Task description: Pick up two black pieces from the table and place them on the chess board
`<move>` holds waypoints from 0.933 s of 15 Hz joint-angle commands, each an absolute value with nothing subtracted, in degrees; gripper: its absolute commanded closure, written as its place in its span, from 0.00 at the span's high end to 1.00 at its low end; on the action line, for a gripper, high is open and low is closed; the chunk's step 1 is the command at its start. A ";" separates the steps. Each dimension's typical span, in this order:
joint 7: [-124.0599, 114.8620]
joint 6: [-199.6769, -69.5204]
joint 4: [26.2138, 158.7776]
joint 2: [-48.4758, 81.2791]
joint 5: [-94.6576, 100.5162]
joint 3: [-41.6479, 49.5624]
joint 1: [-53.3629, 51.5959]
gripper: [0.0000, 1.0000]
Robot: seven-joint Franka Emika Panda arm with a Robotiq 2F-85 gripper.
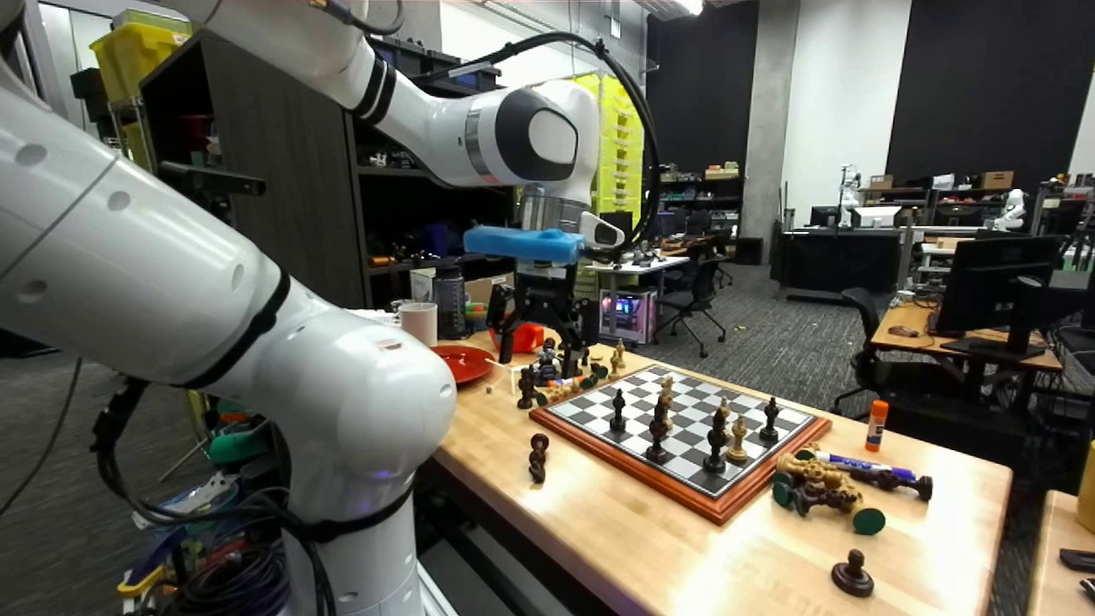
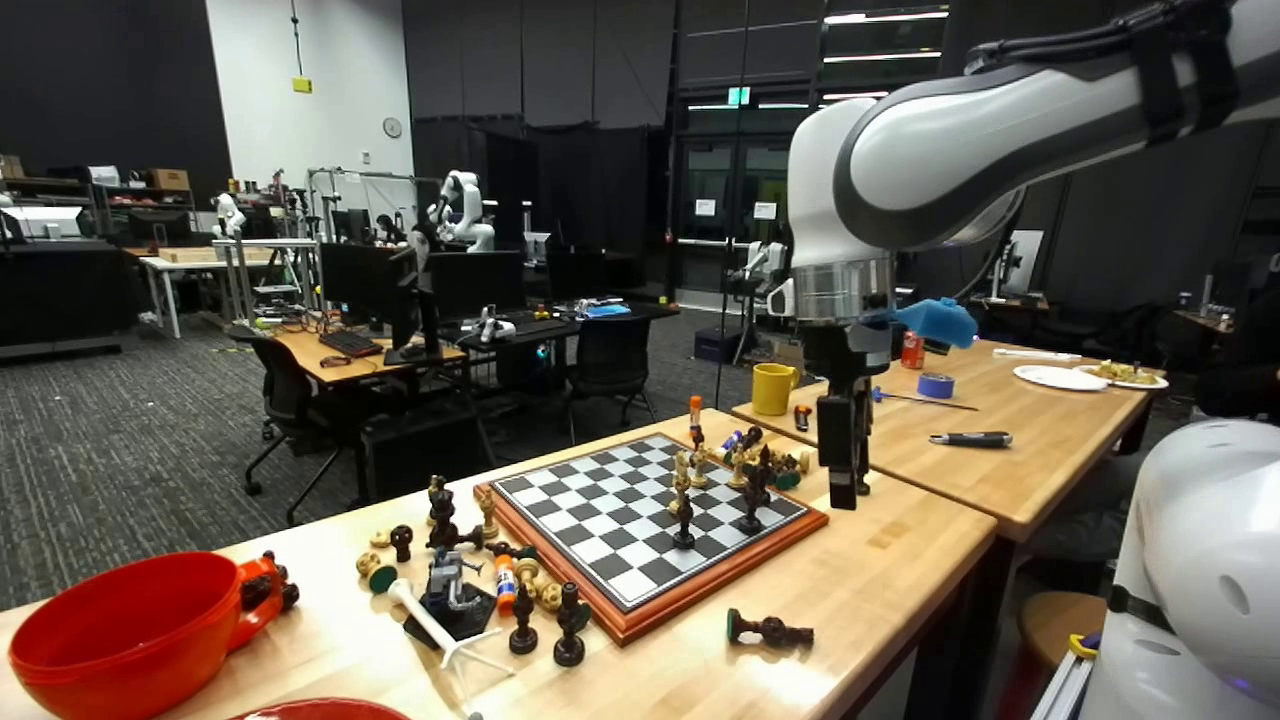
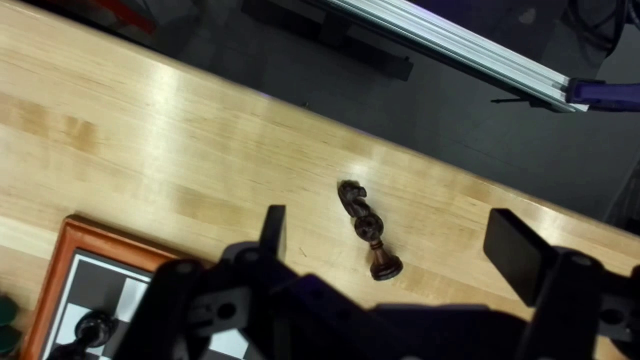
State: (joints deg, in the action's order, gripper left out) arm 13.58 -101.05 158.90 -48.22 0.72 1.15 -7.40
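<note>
My gripper [image 3: 394, 242] has jaws spread wide, & just low-rt of ctr in wrist view a brown-blk chess pc [image 3: 369, 227] lies on its side on the table [image 3: 210, 165], glossy, w/ carved top, round bulge & flared base.

Three angles on the chess board [image 1: 631, 465]

In an exterior view we're close beside the arm [image 1: 376, 385], looking slightly down across the table [image 1: 676, 547]; in an exterior view we're near the red bowl [image 2: 180, 668], facing along that table; both exterior views share arm and chess board; the wrist view stares steeply down, close, past the fingers [image 3: 517, 255]!
</note>
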 commanded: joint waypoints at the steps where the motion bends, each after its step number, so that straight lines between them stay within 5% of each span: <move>1: 12.26 -100.26 158.37 -47.38 -1.33 -2.65 -10.97 1.00; 14: 10.51 -101.68 155.41 -40.14 -5.62 -8.63 -16.79 1.00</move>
State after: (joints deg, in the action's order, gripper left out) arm 10.55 -101.84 155.52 -40.15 -5.66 -8.70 -16.73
